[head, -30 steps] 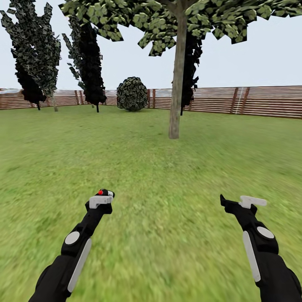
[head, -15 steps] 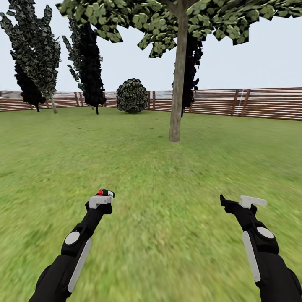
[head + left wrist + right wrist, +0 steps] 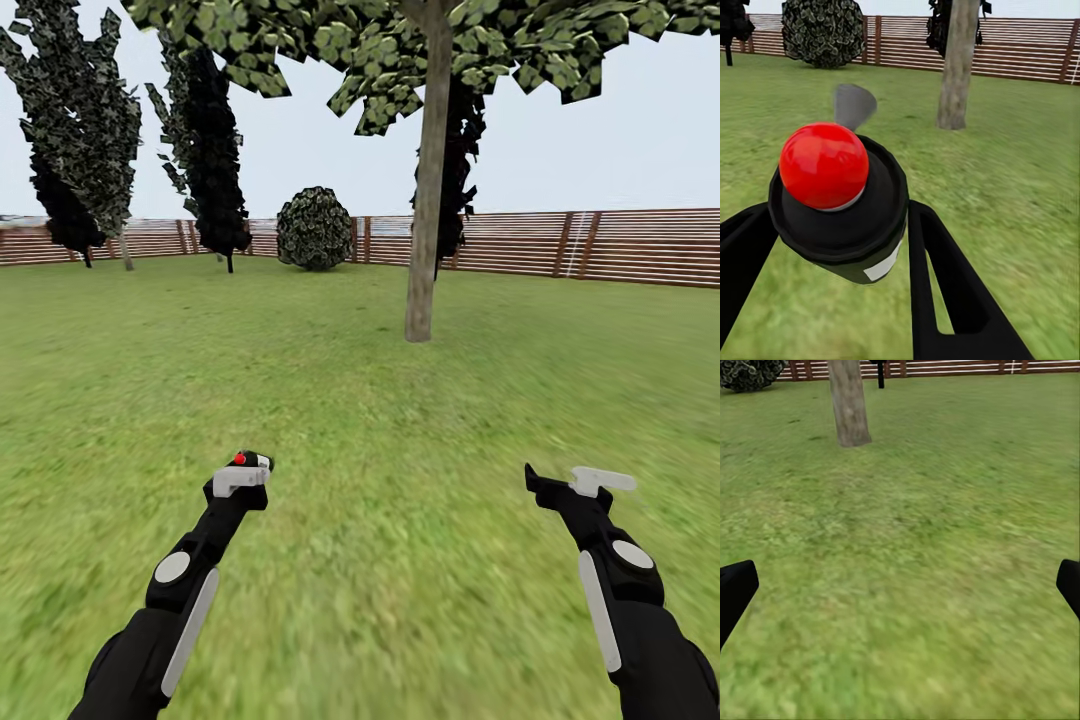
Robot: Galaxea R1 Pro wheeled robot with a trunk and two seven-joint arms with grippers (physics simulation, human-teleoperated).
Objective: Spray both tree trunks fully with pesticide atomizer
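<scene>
A: Where is the pesticide atomizer (image 3: 250,462)?

B: In the left gripper (image 3: 243,474), held above the grass (image 3: 380,520). The left wrist view shows its black body and red dot (image 3: 823,165) clamped between the two dark fingers (image 3: 945,292), a pale strip low on its side.

A: And the right gripper (image 3: 580,482)?

B: Its jaws stand wide apart with nothing between them; the right wrist view has one dark fingertip (image 3: 735,589) at each edge and lawn in the gap.

A: What lies ahead?

B: A tree trunk (image 3: 427,200), thick and grey-brown, well ahead of both arms, with blocky leaves (image 3: 330,40) overhead. Behind it runs the brown slatted fence (image 3: 620,245), with a round bush (image 3: 316,227) and dark conifers (image 3: 205,140) near it
</scene>
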